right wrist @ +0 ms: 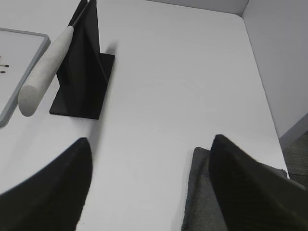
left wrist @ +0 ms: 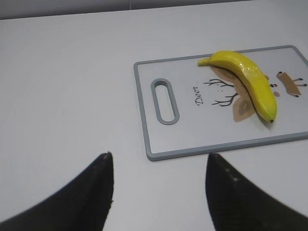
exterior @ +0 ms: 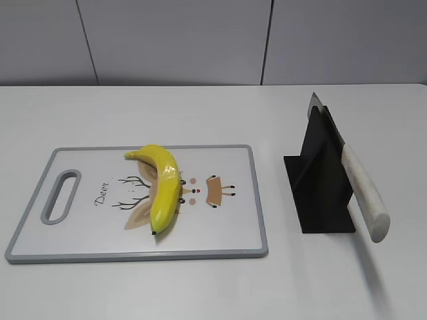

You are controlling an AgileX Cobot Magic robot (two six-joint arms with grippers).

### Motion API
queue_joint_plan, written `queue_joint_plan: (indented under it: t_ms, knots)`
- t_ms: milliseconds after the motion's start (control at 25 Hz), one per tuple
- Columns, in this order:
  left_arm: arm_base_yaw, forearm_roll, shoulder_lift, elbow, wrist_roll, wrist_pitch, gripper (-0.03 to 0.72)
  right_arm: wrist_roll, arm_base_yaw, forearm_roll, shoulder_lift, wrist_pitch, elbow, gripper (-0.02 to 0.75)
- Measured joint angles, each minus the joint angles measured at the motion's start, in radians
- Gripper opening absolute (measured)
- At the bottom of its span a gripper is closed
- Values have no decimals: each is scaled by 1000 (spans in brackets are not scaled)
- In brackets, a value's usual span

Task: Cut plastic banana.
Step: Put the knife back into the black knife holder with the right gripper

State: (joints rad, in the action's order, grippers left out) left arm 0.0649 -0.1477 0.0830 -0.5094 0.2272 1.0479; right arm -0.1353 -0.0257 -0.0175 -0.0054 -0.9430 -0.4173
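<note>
The glossy yellow plastic banana (exterior: pixel 163 187) lies on the white cutting board (exterior: pixel 230 227), over its deer drawing, whole. It also shows in the left wrist view (left wrist: pixel 248 82) on the board (left wrist: pixel 192 139). A knife with a white handle (exterior: pixel 364 194) rests slanted in a black stand (exterior: pixel 319 183), right of the board; the right wrist view shows the handle (right wrist: pixel 45 70) and stand (right wrist: pixel 84 72). My left gripper (left wrist: pixel 159 159) is open and empty, above bare table near the board's corner. My right gripper (right wrist: pixel 150 142) is open and empty, right of the stand. Neither gripper shows in the exterior view.
The board has a grey rim and a handle slot (exterior: pixel 61 195) at its left end. A grey wall runs behind the table. In the right wrist view the table's right edge (right wrist: pixel 262 77) and a grey mat (right wrist: pixel 197 192) under my jaw show.
</note>
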Motion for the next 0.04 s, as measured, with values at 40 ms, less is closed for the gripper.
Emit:
queue_joint_plan:
  t_ms: [40]
  knots:
    - [0,0,0,0,0,0,584,0,0,0,0,0,0,573]
